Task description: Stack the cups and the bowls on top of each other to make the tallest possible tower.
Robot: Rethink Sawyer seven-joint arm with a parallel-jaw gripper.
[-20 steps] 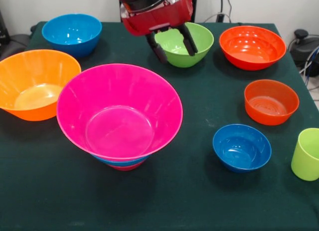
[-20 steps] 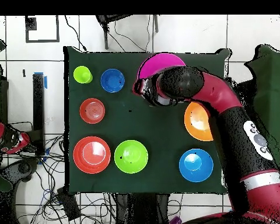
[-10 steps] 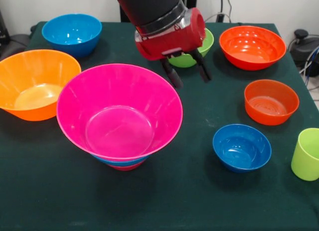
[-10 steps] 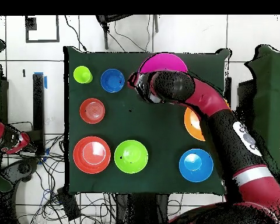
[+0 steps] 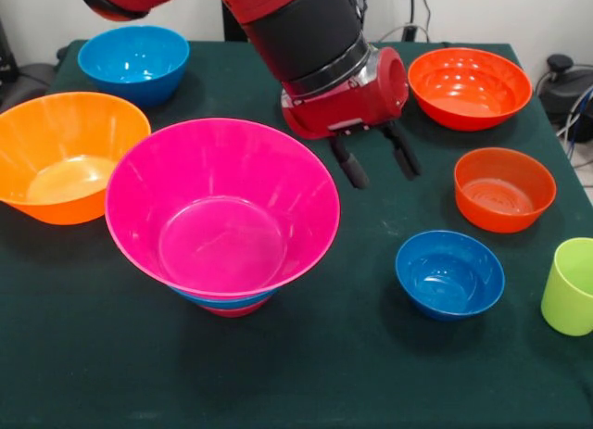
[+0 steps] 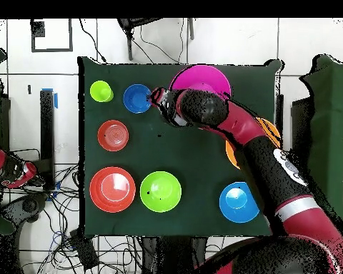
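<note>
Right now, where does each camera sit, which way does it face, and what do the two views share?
Front: across the table, facing the robot; the arm reaches down, its open claw above the cloth.
Overhead: above the table, looking straight down; the whole arm crosses the frame, base at the bottom.
Shared: pink bowl, small blue bowl, green cup.

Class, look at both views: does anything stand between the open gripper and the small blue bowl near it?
Nothing visible does. The gripper hangs open and empty above bare green cloth, and the small blue bowl sits apart from its neighbours, the small orange bowl and the lime cup.
</note>
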